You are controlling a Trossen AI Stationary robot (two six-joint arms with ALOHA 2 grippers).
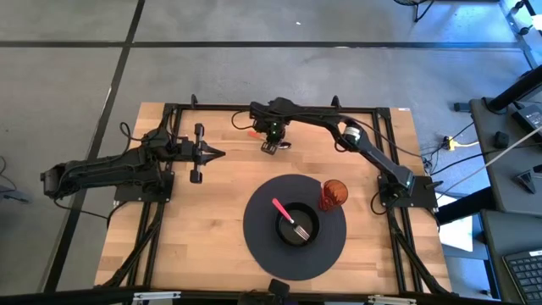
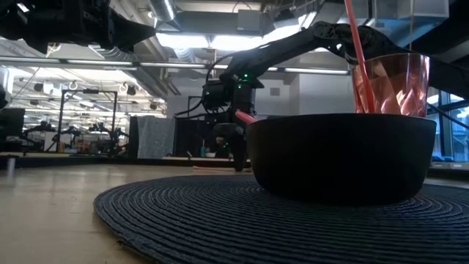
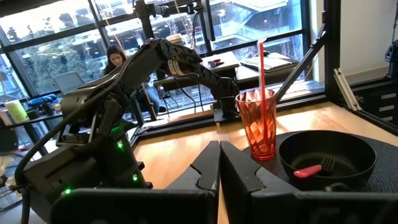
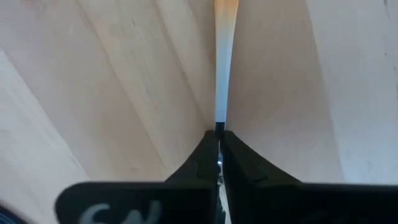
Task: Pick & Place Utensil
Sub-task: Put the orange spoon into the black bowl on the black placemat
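Your right claw [image 1: 269,149] is down at the far side of the light wooden table [image 1: 203,229], fingers pinched on what looks like a thin orange-tipped utensil [image 4: 222,56] stretching ahead of it. Your left claw [image 1: 218,153], fingers together, waits off to its side.

My right gripper [image 4: 218,146] pinches a thin pale utensil [image 4: 222,68]; its far end is cut off at the frame edge. From above, my arm hides it. The tines of the fork [image 3: 309,168] in the black bowl can be made out.
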